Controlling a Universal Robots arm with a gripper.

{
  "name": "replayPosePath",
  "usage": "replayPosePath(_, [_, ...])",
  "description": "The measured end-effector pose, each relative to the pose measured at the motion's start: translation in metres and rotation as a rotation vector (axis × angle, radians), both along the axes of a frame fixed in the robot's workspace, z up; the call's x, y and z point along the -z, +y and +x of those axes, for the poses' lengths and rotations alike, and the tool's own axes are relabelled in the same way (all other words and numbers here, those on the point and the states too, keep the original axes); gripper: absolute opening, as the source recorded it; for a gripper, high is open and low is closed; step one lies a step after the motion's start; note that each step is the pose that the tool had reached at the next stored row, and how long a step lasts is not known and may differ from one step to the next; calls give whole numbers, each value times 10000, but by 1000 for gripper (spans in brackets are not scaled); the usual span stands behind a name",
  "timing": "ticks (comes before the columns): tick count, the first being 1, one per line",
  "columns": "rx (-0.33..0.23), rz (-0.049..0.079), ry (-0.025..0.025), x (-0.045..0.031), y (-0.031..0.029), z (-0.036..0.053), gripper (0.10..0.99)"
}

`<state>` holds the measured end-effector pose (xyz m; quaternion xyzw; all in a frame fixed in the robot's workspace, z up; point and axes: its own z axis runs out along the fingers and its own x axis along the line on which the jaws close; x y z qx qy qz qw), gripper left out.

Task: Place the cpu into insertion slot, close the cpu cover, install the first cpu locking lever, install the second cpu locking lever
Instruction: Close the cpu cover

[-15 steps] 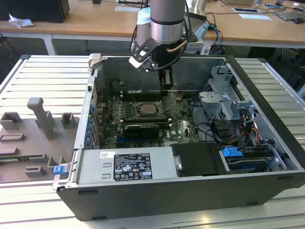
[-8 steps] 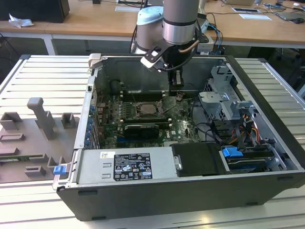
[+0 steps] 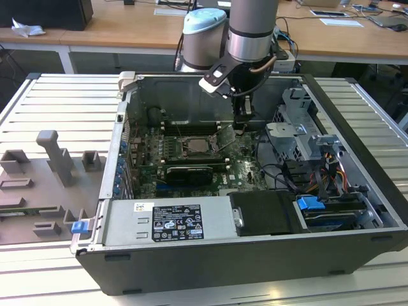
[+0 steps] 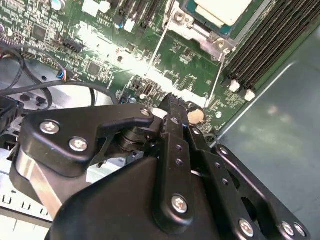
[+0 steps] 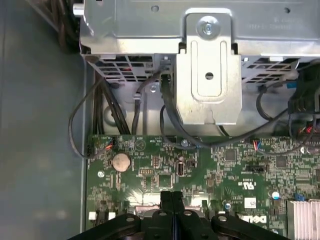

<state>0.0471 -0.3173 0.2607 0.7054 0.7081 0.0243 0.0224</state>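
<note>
Desks stand behind the slatted bench [image 3: 51, 102] carrying the open case [image 3: 191, 268]. My gripper [image 3: 241, 126] hangs straight down, fingers clenched empty, just beside the mid-board socket holding the cpu [image 3: 196, 145]. Any lower, I judge, and I could scrape the motherboard [image 5: 225, 165] or bend a locking lever [image 4: 159, 42].

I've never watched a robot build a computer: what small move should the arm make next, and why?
Probably nudge the shut gripper against the thin locking lever beside it. The cpu already sits in its socket with the cpu cover propped open beside it, and the lever seems to stand free, not yet hooked down.
</note>
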Motion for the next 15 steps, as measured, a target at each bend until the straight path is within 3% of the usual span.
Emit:
replayPosePath(2, [1,-1,29,6,0,32,106])
replayPosePath(3, [0,0,76,20,1,83,106])
replayPosePath(10, [1,1,171,127,0,109,106])
replayPosePath(15, [-1,0,185,134,0,67,106])
